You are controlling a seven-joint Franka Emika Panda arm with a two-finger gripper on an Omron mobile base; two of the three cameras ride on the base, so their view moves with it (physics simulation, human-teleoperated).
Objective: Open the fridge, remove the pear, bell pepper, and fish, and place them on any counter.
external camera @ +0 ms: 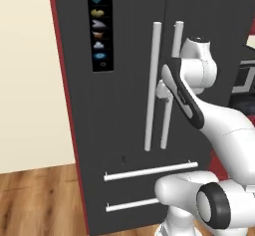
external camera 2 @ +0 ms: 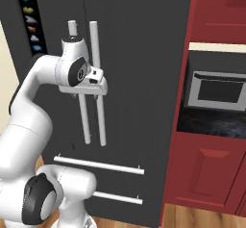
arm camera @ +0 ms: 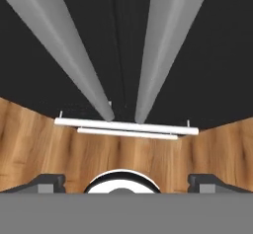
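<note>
The fridge [external camera: 124, 80] stands shut before the open, empty gripper [arm camera: 126, 181]; its stiff, heavy door should be gripped on a smooth, rigid vertical bar handle [external camera: 152, 85], which may slip.

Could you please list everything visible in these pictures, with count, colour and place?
fridge: one, dark grey, doors shut, facing the robot.
vertical handles: two, silver, either side of the door seam.
drawer bars: two, silver, low on the fridge.
icon strip: one, black, left door.
cabinets: dark red, right of the fridge.
oven: one, steel, set into the cabinets.
floor: wood.
wall: cream, left of the fridge.
tool: one, open, at the handles, holding nothing.
</note>
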